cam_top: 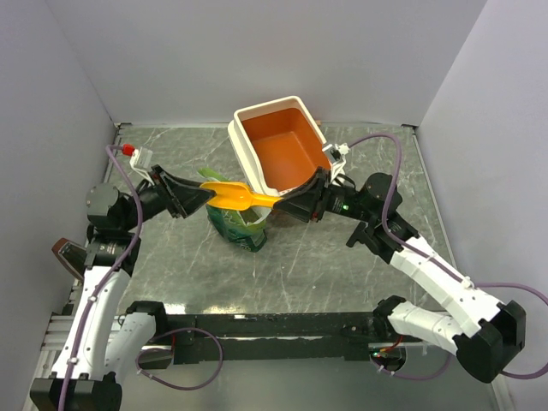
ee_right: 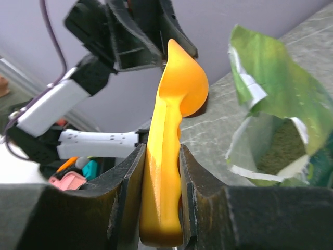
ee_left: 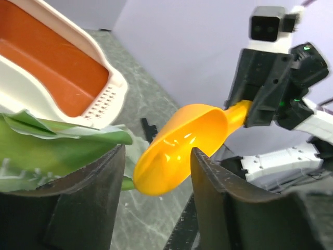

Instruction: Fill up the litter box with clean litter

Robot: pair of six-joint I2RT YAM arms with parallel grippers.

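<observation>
Black right gripper [ee_right: 160, 156] clamps the orange-yellow plastic scoop [ee_right: 179, 83] by its handle; the left gripper [ee_left: 156, 153], jaws wide, should back straight off without clipping the bowl or green crinkly bag [ee_left: 47, 151].

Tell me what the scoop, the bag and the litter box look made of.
The scoop looks like glossy moulded plastic, judging by its bright highlights. The bag is probably thin plastic film: it is creased and its top is torn. The litter box looks like smooth rigid plastic, with moulded holes by its rim.

no legible text, no labels, no numbers, no brands
</observation>
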